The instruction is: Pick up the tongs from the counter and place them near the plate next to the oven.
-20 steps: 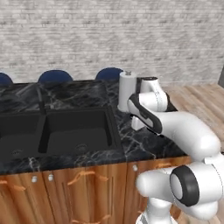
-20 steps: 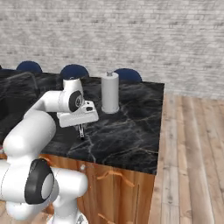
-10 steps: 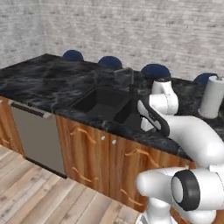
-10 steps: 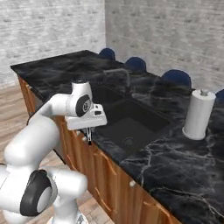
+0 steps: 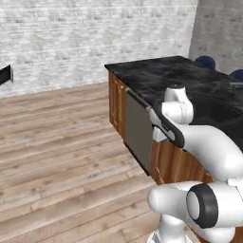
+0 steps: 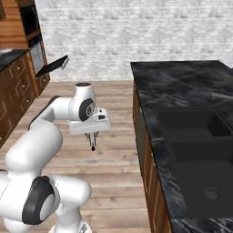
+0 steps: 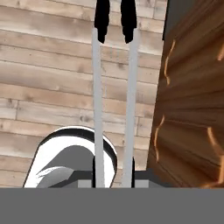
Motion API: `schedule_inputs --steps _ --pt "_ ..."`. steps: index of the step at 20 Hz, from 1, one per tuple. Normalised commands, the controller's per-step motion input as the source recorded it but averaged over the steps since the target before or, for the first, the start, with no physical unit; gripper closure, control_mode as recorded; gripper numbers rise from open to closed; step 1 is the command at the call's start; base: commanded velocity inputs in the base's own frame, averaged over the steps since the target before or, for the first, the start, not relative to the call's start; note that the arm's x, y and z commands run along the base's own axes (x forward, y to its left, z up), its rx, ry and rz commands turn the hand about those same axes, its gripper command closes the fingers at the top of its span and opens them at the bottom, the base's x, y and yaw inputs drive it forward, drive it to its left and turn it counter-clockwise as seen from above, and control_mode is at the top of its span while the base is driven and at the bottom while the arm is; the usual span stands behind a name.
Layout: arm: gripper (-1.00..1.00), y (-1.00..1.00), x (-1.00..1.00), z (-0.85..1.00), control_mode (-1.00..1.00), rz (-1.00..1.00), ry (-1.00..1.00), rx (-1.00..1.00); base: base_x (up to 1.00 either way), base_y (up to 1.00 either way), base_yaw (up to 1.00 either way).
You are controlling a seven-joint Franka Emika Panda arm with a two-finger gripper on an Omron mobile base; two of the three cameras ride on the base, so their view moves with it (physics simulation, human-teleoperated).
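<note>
My gripper [image 6: 93,135] is shut on the tongs [image 6: 93,145], which hang straight down from it over the wooden floor, left of the island. In the hand view the tongs [image 7: 98,87] run up from my gripper [image 7: 113,177] as two thin silvery arms ending in black tips. The black marble counter [image 6: 182,86] lies to the right, and it shows again as the counter [image 5: 166,71] behind my arm. A tall black oven [image 6: 30,18] framed in brown wood stands at the far upper left. The plate is out of view.
A sink [image 6: 200,150] is sunk into the island top. A grey appliance panel [image 5: 137,128] fronts the island's brown cabinets [image 7: 188,109]. A dark flap [image 6: 53,66] sticks out below the oven, over brown drawers [image 6: 18,86]. Wooden floor [image 5: 57,142] spreads wide to the left.
The whole scene has swung as the base turned: the paper-towel roll has left the views, and open floor and the oven wall have come in. The gripper stays shut on the tongs.
</note>
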Motion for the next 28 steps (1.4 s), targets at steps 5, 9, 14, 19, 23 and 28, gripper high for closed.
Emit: schedule_inputs --steps 5,9,14,19,23,28 --pt "1.00 0.00 0.00 0.00 1.00 0.00 0.00 0.00 -0.02 0.00 1.00" --pt "1.00 0.00 0.00 0.00 1.00 0.00 0.00 0.00 -0.02 0.00 1.00" --pt "1.00 0.00 0.00 0.00 1.00 0.00 0.00 0.00 0.39 -0.18 0.56" --pt "1.00 0.00 0.00 0.00 1.00 0.00 0.00 0.00 0.85 -0.27 0.08" --pt "1.00 0.00 0.00 0.00 1.00 0.00 0.00 0.00 0.87 -0.28 0.06" --pt "1.00 0.00 0.00 0.00 1.00 0.00 0.00 0.00 0.88 -0.28 0.05"
